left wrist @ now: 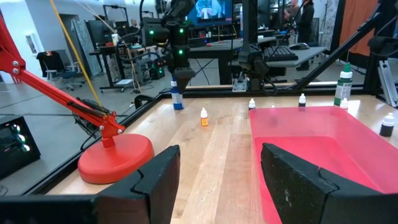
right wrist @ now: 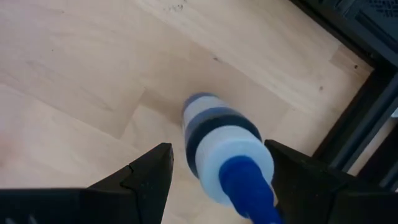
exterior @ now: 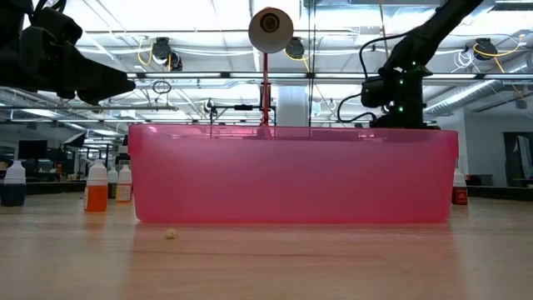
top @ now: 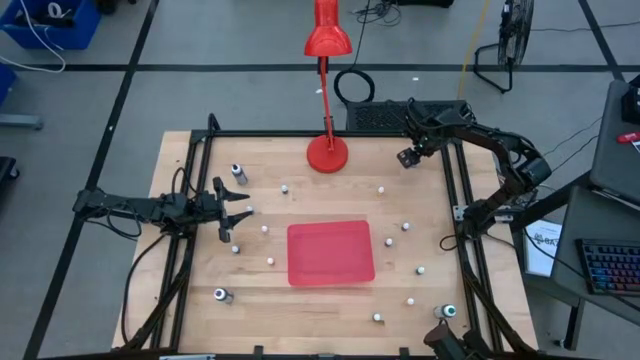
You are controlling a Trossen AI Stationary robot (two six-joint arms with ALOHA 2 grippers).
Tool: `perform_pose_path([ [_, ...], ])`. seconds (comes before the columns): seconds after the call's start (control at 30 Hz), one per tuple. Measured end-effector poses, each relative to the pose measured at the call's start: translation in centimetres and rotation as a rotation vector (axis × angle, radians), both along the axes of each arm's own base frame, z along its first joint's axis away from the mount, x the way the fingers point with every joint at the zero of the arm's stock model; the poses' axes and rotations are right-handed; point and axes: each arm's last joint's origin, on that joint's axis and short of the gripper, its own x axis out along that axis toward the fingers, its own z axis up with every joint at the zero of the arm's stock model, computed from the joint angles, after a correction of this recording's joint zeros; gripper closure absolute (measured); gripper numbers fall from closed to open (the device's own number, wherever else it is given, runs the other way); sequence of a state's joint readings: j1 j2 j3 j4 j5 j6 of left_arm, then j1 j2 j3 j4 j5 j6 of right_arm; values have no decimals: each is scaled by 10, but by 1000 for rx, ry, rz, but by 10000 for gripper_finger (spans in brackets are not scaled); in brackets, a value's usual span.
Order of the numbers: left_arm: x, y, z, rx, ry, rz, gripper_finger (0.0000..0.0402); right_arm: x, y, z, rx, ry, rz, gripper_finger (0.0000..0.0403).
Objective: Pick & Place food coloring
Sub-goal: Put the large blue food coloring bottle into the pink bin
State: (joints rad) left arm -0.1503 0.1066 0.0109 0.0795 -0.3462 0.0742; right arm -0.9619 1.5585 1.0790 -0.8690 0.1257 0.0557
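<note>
High view: food coloring (top: 265, 229) scattered round the red tray (top: 331, 252), apparently none inside.

Left wrist: left gripper (left wrist: 219, 180) agape at the left edge, empty.

Right wrist: right gripper (right wrist: 217, 171), far-right corner, spread over a blue-capped bottle (right wrist: 225, 152), ungrasped.

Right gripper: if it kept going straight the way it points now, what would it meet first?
The right gripper, open, points down at a blue-capped bottle standing between its fingers; it would likely meet that bottle first, then the table. Depth is uncertain.
</note>
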Motion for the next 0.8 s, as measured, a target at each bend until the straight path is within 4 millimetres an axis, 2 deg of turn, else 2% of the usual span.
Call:
perform_pose_path([
  [0.43,0,0,0,0,0,1,176,3,-4,0,-36,-28,-9,165],
  [0.8,0,0,0,0,0,1,176,8,-11,-15,-17,-12,-8,165],
])
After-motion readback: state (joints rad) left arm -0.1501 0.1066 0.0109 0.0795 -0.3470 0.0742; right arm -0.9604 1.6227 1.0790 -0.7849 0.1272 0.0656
